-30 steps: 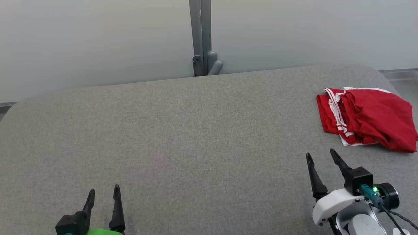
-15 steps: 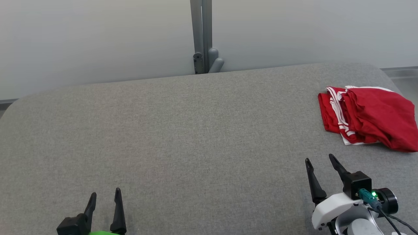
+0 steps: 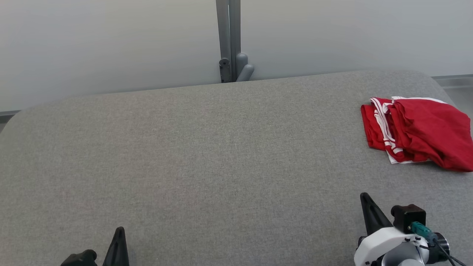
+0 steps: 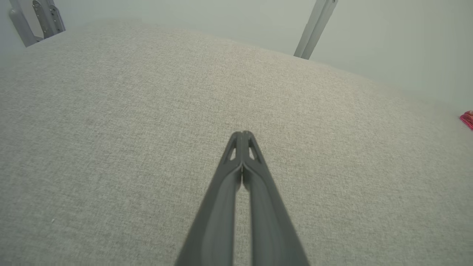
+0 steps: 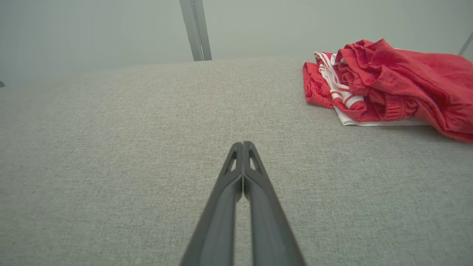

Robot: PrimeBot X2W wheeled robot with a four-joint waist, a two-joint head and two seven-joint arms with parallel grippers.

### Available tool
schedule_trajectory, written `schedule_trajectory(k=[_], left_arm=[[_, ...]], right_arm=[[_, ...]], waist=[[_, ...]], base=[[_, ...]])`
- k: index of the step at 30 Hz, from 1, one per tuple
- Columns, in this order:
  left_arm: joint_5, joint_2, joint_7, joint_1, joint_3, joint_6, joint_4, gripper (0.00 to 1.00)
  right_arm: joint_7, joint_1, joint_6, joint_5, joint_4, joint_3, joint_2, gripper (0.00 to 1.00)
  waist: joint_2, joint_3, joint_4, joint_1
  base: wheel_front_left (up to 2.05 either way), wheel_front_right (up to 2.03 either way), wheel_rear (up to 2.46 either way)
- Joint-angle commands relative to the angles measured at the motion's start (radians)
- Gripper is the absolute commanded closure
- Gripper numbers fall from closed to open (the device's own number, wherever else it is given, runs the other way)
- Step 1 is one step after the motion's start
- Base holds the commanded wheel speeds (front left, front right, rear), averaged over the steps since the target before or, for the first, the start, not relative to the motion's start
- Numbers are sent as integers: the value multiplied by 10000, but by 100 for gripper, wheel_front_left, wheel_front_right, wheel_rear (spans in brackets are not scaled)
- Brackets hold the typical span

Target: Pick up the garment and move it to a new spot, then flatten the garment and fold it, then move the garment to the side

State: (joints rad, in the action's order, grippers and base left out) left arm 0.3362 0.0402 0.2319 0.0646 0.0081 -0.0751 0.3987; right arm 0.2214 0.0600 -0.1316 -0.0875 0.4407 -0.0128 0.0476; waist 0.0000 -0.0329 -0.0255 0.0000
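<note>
My left jaws are pressed tight together with nothing between them, low at 7 o'clock of the grey surface (image 3: 221, 147). My right jaws are likewise closed and empty, at 5 o'clock. The red garment (image 3: 421, 131) with white stripes lies folded at 2 o'clock on the surface, near its right edge. It is well apart from my left jaws and at 1 o'clock from my right jaws.
</note>
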Motion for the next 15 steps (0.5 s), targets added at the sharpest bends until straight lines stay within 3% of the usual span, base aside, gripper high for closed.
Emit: schedule_trajectory(k=[1, 15], left_arm=[[374, 24, -71, -257, 95, -50, -167, 100], [2895, 43, -712, -528, 250, -154, -522, 100]], right_arm=[[-81, 248, 1, -441, -200, -69, 46, 100], [-658, 223, 3, -3468, -673, -166, 47, 100]], waist=[[0, 3, 2, 0], [0, 48, 34, 0]], base=[[0, 0, 0], [0, 0, 0]])
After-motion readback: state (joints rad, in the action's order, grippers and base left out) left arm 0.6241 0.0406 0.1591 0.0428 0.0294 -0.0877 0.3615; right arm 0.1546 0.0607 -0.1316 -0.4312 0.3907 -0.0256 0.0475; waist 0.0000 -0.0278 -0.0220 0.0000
